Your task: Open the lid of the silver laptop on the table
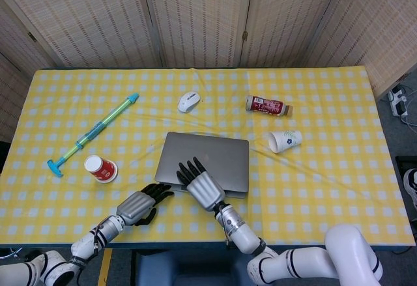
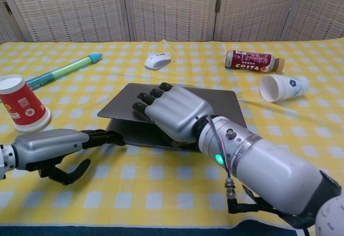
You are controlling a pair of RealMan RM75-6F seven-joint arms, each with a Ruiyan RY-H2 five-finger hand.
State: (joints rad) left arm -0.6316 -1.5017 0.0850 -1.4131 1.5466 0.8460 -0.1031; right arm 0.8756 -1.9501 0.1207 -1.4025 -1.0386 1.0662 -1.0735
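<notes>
The silver laptop (image 1: 215, 156) (image 2: 220, 104) lies near the middle of the table's front. Its lid is raised a crack above the base at the near left corner. My right hand (image 1: 202, 187) (image 2: 177, 112) lies over the lid's front edge, fingers spread on top of the lid; its thumb is hidden under the edge. To the left, my left hand (image 1: 138, 206) (image 2: 54, 144) rests low on the table, holding nothing, and its fingertips (image 2: 110, 137) touch the base's near left corner.
On the yellow checked table (image 1: 326, 182) are a white mouse (image 1: 188, 101) behind the laptop, a red-labelled bottle (image 1: 267, 107) and a tipped white paper cup (image 1: 285, 140) to the right, and a red cup (image 1: 100, 168) and a blue-green pump toy (image 1: 94, 133) to the left.
</notes>
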